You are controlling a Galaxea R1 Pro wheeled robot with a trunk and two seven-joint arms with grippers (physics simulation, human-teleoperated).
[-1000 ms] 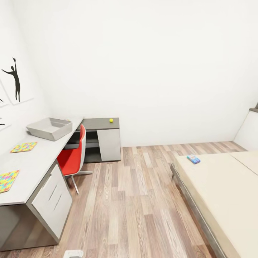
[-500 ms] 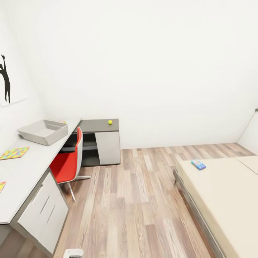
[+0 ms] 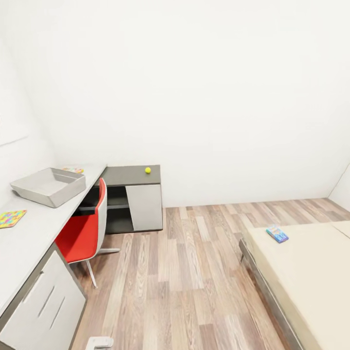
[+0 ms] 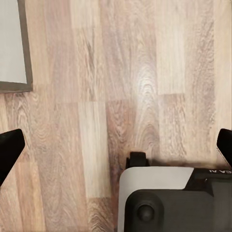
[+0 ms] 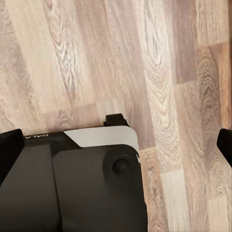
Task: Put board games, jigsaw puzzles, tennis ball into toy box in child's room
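Note:
The grey toy box [image 3: 48, 186] sits on the white table [image 3: 34, 238] at the left. Behind it lies a small colourful board game [image 3: 73, 169]. One jigsaw puzzle [image 3: 11, 218] lies at the table's left edge of view. On the dark far corner section rests the tennis ball [image 3: 148, 170]. A blue board game [image 3: 277, 234] lies on the beige bed [image 3: 311, 277] at the right. My left gripper [image 4: 116, 147] and right gripper [image 5: 116, 145] hang open over the wooden floor, holding nothing, far from all the toys.
A red chair [image 3: 82, 228] stands tucked against the table. Wooden floor [image 3: 184, 272] stretches between table and bed. Part of my base [image 3: 99, 343] shows at the bottom edge. A grey table corner [image 4: 12, 46] appears in the left wrist view.
The whole head view has shifted: table and toy box slid left, the wall silhouette and the nearer jigsaw puzzle left the picture. The toys themselves lie where they were.

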